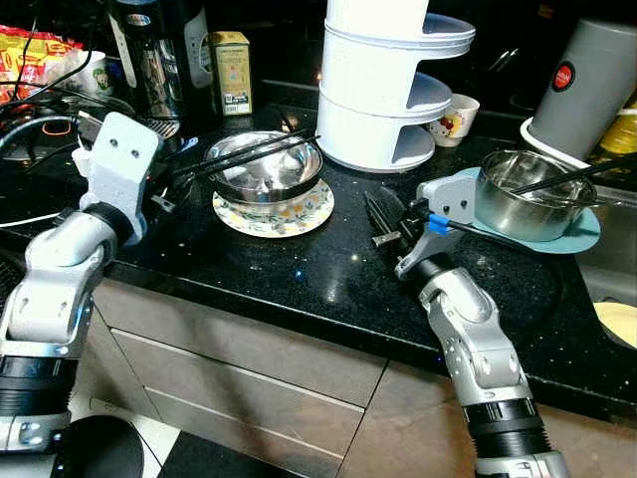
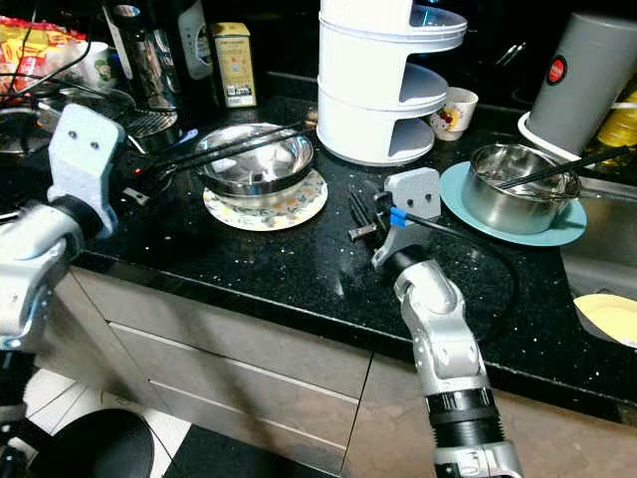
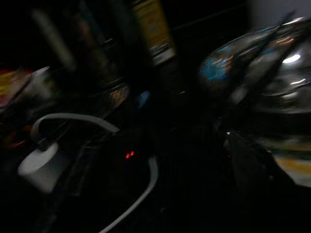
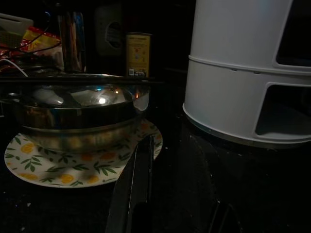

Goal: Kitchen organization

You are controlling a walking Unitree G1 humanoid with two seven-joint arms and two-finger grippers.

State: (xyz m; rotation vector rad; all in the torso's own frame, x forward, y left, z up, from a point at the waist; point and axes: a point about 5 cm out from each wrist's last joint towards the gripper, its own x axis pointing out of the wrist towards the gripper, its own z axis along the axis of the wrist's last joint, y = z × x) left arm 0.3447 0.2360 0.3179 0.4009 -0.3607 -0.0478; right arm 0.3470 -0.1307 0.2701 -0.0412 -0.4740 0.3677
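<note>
Two steel bowls (image 1: 266, 167) stand on the black speckled tabletop (image 1: 328, 279), the nearer one round and polished, seated on a leaf-patterned plate (image 1: 274, 211) with black chopsticks (image 1: 249, 151) across its rim. Contents cannot be made out. Right of that bowl rises a white tiered rack (image 1: 383, 90); further right, a second steel bowl (image 1: 523, 194) sits on a teal plate (image 1: 577, 234). The right gripper (image 2: 363, 221) is held above the tabletop just right of the patterned plate, fingers (image 4: 133, 189) close together, holding nothing. The left gripper (image 1: 174, 184) lies left of the bowl; whether its fingers are parted cannot be told.
</note>
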